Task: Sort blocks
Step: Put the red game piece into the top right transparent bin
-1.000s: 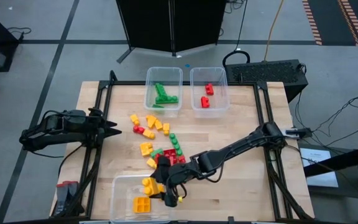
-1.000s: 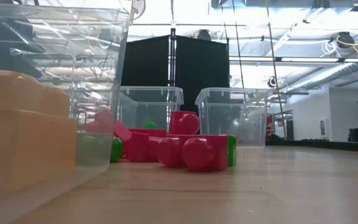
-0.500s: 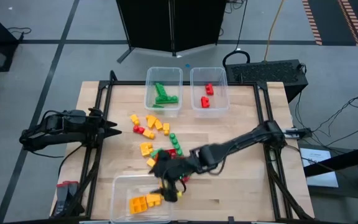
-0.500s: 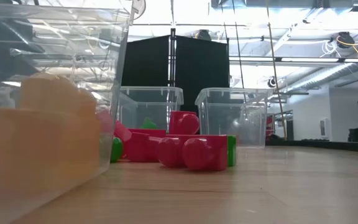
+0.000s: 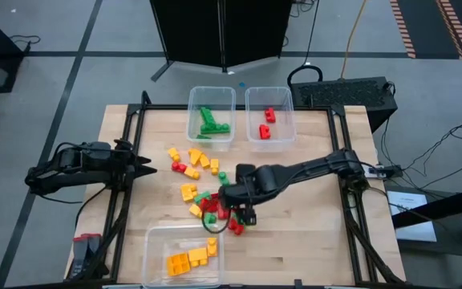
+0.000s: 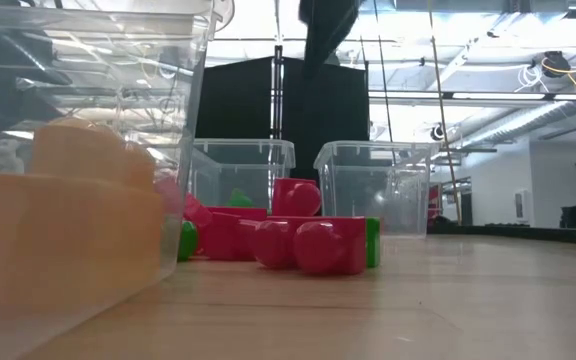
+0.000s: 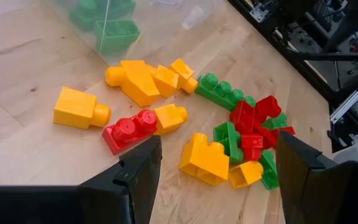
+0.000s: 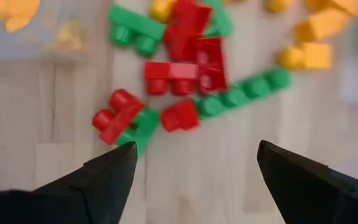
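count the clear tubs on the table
3: one at the far edge holding green blocks, one beside it holding red blocks, one at the near edge holding yellow blocks.

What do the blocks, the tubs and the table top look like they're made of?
The blocks look like moulded plastic, smooth with a slight sheen, in solid red, green and yellow-orange. The tubs seem to be clear thin plastic: you see blocks through the walls, and the rims catch light. The table top looks like pale wood in joined strips, with visible grain and a matte finish, possibly a butcher-block style.
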